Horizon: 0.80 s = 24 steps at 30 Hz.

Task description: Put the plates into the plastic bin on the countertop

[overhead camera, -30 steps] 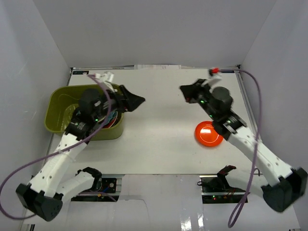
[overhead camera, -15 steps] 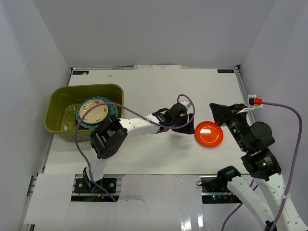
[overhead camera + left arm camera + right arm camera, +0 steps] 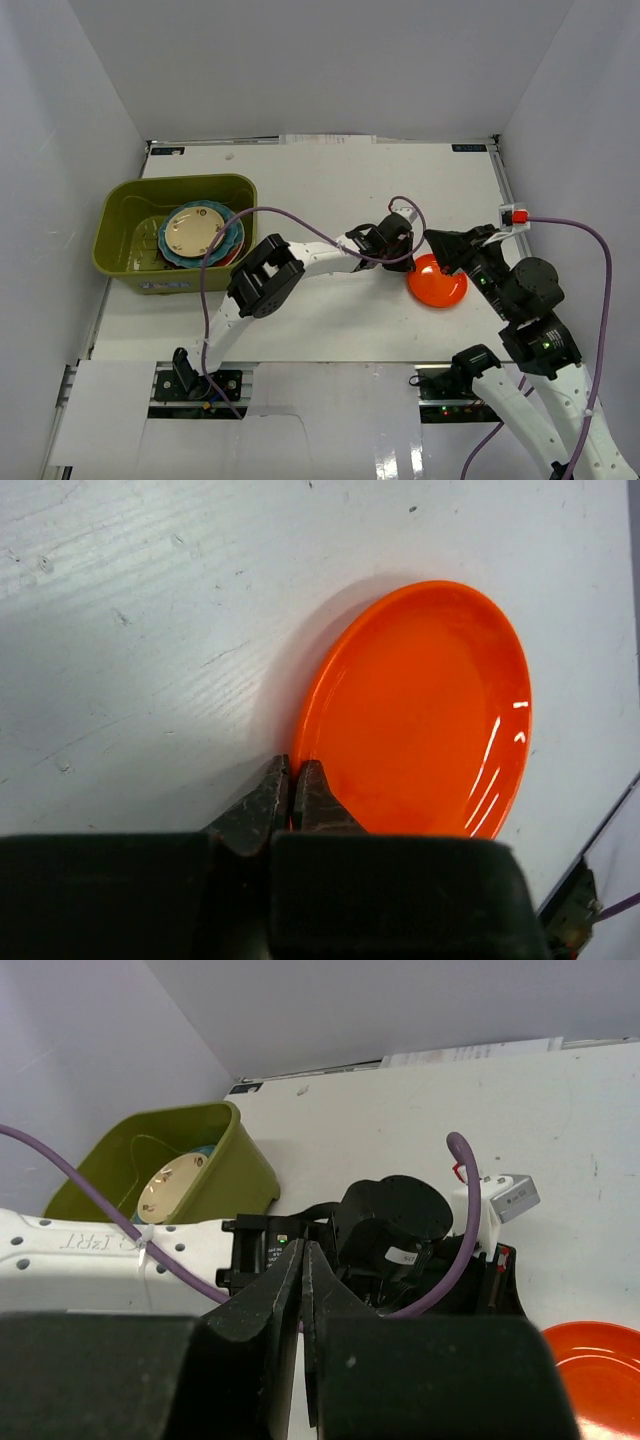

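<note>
**Worktop**. White, walled on three sides. It carries one bin at the left and one loose plate right of centre.

**Bin**. Olive-green tub, unmoved over the last second. A second ago the left arm hung over it and hid what lay inside. That arm has since swung away and the inside is open to view.

**Stack of plates**. Lies inside the bin. A small beige plate is on top, with a teal scalloped one and a red edge showing beneath. The number below cannot be counted from here.

**Orange plate**. The one plate seen outside the bin, well apart from it, with bare worktop between. It has kept nearly the same spot throughout.

**Left pincer**. Half a second ago it was reaching across with its jaws wide. Now it sits at the plate's near edge, with the jaws drawn almost together and the orange rim nipped between the tips. The grip looks thin and right at the edge. The plate is not seen to be clear of the worktop.

**Right pincer**. Jaws together and empty. It has drawn back from the far side and now points at the left wrist, just beside the plate.

**Status.** The pick-up of the last loose plate looks to be just secured. Lifting it and carrying it to the bin are not yet done.
</note>
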Each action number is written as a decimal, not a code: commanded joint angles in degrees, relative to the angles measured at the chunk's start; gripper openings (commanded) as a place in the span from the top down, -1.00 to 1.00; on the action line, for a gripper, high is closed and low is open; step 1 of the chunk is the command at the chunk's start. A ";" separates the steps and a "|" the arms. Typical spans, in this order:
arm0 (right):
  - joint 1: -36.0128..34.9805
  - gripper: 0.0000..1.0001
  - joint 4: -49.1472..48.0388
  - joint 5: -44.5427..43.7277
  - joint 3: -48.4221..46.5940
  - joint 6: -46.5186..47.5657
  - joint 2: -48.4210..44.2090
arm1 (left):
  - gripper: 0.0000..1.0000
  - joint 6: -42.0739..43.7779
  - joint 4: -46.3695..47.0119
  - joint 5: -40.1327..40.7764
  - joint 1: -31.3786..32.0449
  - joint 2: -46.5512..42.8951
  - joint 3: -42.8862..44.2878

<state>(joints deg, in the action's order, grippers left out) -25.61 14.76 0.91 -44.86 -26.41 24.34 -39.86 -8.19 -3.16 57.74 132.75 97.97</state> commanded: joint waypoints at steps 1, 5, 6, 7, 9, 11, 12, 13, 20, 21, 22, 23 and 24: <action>0.12 0.85 -0.88 1.55 0.56 0.31 -1.04 | 1.00 0.39 -2.80 1.83 0.10 0.06 0.29; 0.12 0.84 -0.44 -0.02 -0.05 0.40 -2.10 | 1.00 0.39 0.62 5.26 -0.51 -7.66 -6.03; 0.12 0.84 -0.35 -0.29 -0.14 0.40 -2.36 | 1.00 0.31 2.63 5.35 -0.95 -10.12 -7.61; 0.12 0.84 -0.18 -0.47 -0.40 0.40 -2.89 | 1.00 0.31 3.78 5.44 -1.83 -15.62 -11.62; 0.12 0.85 -0.17 -0.64 -1.19 -0.04 -4.20 | 1.00 0.31 7.03 4.48 -3.24 -21.89 -17.86; 0.12 0.84 -0.44 -2.48 -2.07 -0.30 -6.40 | 1.00 0.83 9.57 3.95 -5.26 -31.90 -21.58; 0.12 0.85 -0.26 -2.75 -2.51 -0.30 -6.93 | 1.00 1.35 9.42 4.04 -5.79 -35.07 -23.16; 0.12 0.85 -0.09 -3.10 -2.77 -0.30 -7.63 | 1.00 1.97 8.89 4.82 -7.36 -38.41 -25.88; 0.12 0.83 -0.96 2.95 0.29 -1.27 -3.51 | 1.00 4.25 -3.20 13.15 -21.68 -69.52 -37.31; 0.12 0.83 -3.14 4.00 2.04 -2.49 -2.72 | 1.00 4.70 -5.33 15.53 -24.92 -74.95 -38.20; 0.12 0.82 -4.38 5.75 2.84 -3.28 -2.37 | 1.00 5.05 -7.35 17.29 -26.69 -77.09 -38.99; 0.12 0.82 -5.52 6.47 3.55 -4.34 -2.10 | 1.00 5.57 -11.37 19.74 -28.71 -79.03 -40.30; 0.12 0.83 -6.58 6.91 4.94 -4.87 -1.58 | 1.00 5.84 -13.07 21.07 -32.30 -82.18 -41.01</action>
<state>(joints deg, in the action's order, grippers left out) -25.56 13.04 3.79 -42.30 -28.71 21.41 -36.25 -9.50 11.11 29.76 53.63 60.75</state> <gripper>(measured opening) 0.088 0.025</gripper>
